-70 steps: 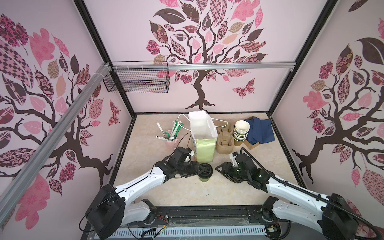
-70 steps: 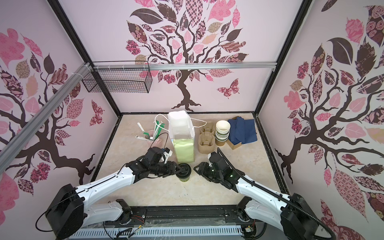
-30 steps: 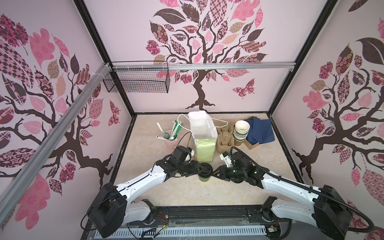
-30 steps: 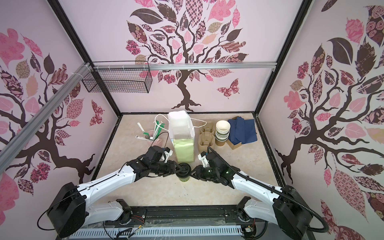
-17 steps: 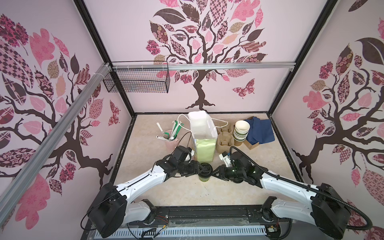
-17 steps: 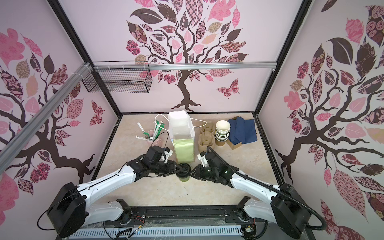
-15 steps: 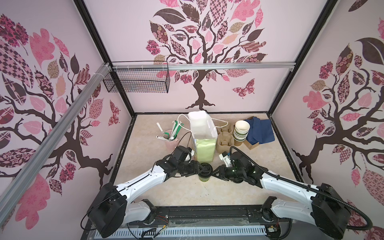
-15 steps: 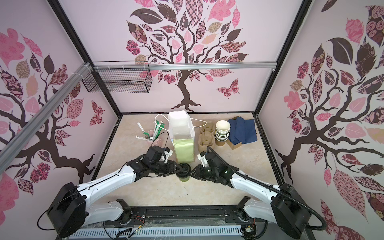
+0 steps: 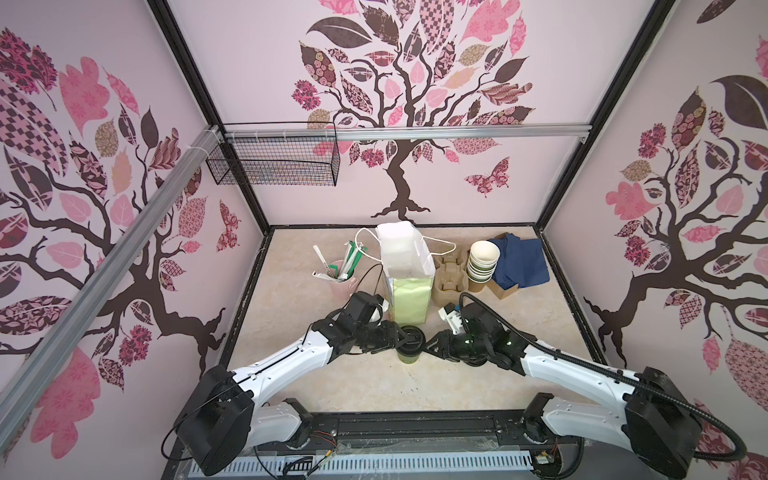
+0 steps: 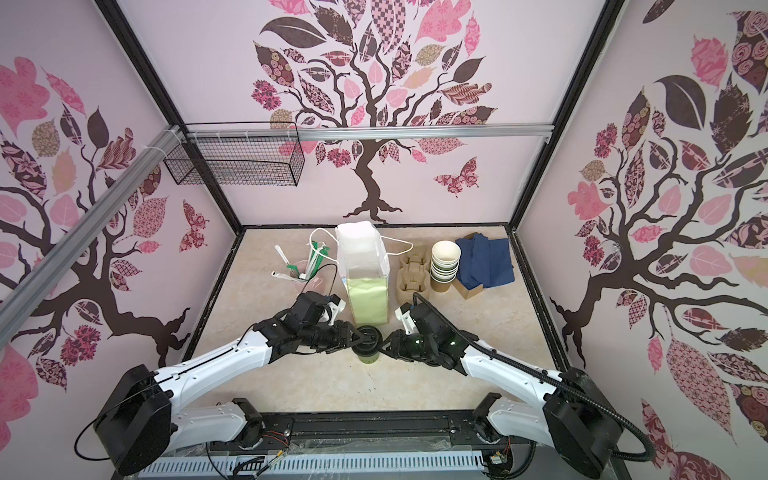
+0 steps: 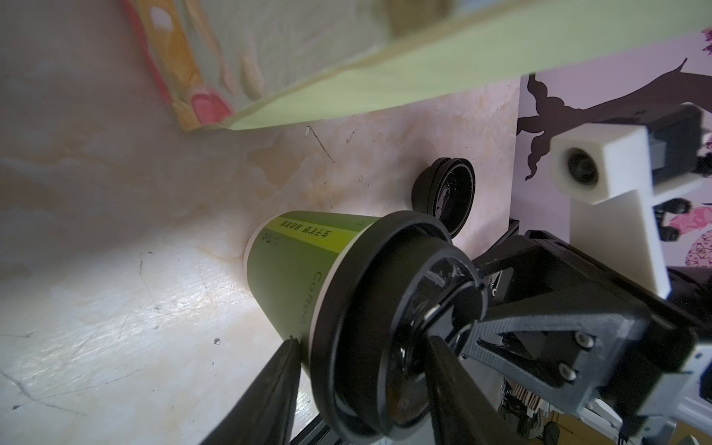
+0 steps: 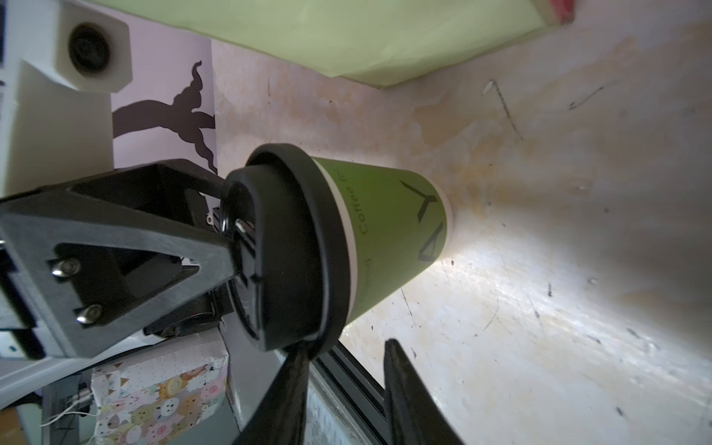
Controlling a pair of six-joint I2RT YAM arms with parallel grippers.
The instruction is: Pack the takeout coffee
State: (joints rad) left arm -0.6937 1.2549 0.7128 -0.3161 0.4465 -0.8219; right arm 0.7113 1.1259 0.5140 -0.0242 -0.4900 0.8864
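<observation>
The takeout coffee (image 9: 410,345) (image 10: 367,345), a small green cup with a black lid, stands upright on the floor just in front of the tall paper bag (image 9: 405,266) (image 10: 365,266). My left gripper (image 9: 401,337) (image 11: 362,341) is shut on it from the left. One finger lies over the lid top and the other sits against the cup wall under the rim. From the right, my right gripper (image 9: 430,343) (image 12: 348,345) straddles the lid rim. Its jaws are apart: one finger touches the lid's edge, the other stands clear of the cup wall (image 12: 389,227).
A loose black lid (image 11: 443,196) lies on the floor to the right of the cup. At the back stand a pink cup of straws (image 9: 343,276), a cardboard cup carrier (image 9: 449,278), a stack of lidless cups (image 9: 482,266) and a navy cloth (image 9: 519,262). A wire basket (image 9: 274,160) hangs on the back wall.
My right gripper has come in from the right to the cup's lid. Over the last second both arms and the cup have hardly moved.
</observation>
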